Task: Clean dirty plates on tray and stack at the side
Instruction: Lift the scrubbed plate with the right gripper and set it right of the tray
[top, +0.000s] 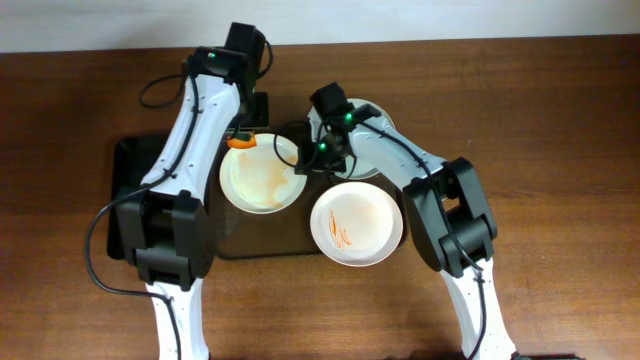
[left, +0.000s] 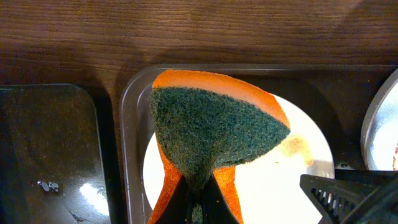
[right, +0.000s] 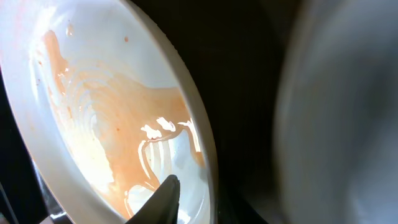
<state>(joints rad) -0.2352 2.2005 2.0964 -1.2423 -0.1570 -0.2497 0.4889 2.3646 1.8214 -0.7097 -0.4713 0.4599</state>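
L hand (left: 198, 194) clamped on sponge (left: 211, 124) over smeared plate (left: 289, 180), R hand (top: 322, 152) at its rim, half hidden, grip unclear

The back plate (top: 378, 110) sits mostly under the right arm (top: 400, 155). The sponge (left: 211, 134) shows behind the left gripper (left: 199, 200), which the bottom edge cuts off. Close up, a pale blur (right: 342, 112) on the right can't be made out.
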